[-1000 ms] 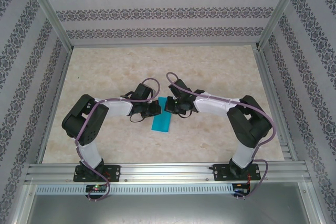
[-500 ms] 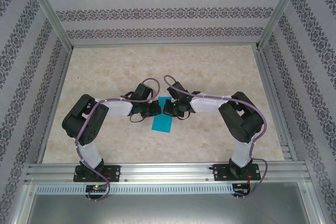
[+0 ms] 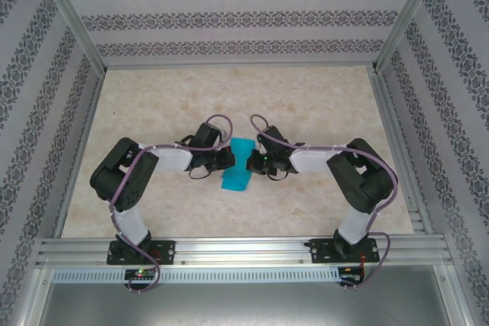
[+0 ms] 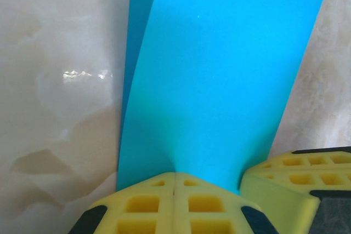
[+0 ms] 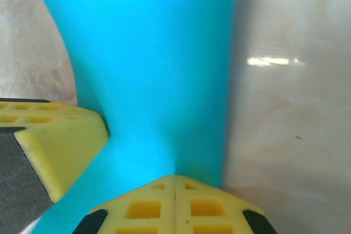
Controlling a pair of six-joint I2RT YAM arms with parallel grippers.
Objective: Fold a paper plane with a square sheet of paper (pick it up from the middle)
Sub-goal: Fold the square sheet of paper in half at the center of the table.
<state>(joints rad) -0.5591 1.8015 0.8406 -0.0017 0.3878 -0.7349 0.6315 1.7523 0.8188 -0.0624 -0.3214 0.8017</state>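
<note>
Over the counter point(image 3: 306, 104), near its middle, the square sheet of paper point(image 3: 238, 167), folded double into a long strip, is held between both arms. Left hand point(image 4: 174, 182) is clamped on one long edge; right hand point(image 5: 175, 184) is clamped on the opposite edge.

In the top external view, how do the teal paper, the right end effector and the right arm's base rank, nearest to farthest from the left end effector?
1. teal paper, touching it, centre.
2. right end effector, across the paper, to the right.
3. right arm's base, near edge, far right.
</note>
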